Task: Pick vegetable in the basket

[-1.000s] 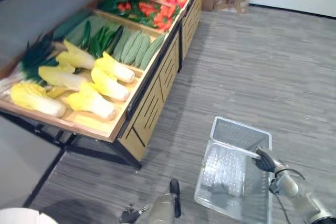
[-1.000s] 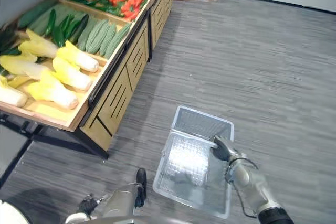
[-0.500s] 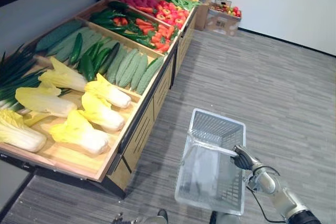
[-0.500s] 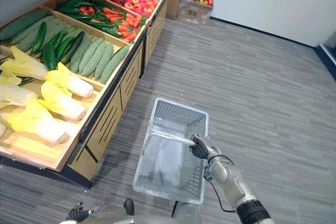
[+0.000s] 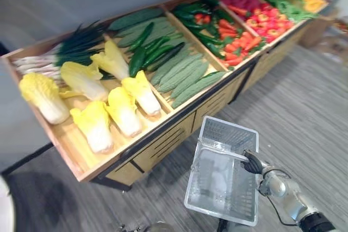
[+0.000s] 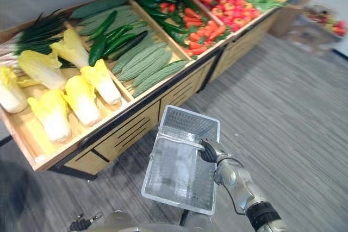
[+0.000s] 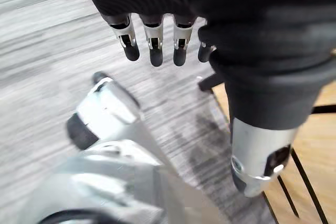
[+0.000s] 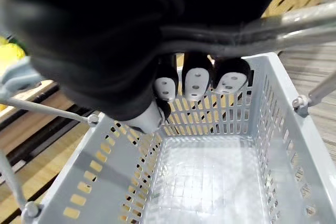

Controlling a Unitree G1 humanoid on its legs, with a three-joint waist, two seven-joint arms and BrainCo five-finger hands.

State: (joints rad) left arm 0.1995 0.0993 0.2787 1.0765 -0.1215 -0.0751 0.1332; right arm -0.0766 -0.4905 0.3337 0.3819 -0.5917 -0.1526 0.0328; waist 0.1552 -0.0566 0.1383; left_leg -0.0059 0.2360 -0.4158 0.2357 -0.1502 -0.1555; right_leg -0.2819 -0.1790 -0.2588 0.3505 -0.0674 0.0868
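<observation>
Left eye view: napa cabbages (image 5: 124, 111), cucumbers (image 5: 138, 58) and red peppers (image 5: 239, 39) lie in compartments of a slanted wooden surface (image 5: 69, 140). Just beside it is an empty grey basket (image 5: 227, 135), its handle (image 5: 220, 150) gripped by the right hand (image 5: 251, 162).

Left wrist view: the left hand (image 7: 152, 32) hangs over the floor (image 7: 42, 51), fingers relaxed, holding nothing.

Right wrist view: the right hand's fingers curl round the handle above the bare basket.

A long wooden stand (image 6: 136, 129), split into bins, rests on a grey striped floor (image 5: 304, 107). The nearest bin holds yellow cabbages (image 5: 124, 113) with scallions (image 5: 65, 52) behind them. The next has dark cucumbers (image 5: 147, 52) beside pale ridged gourds (image 5: 185, 74), then green and red peppers (image 5: 239, 39). A blurred box (image 6: 321, 25) sits on the floor past the far end.
</observation>
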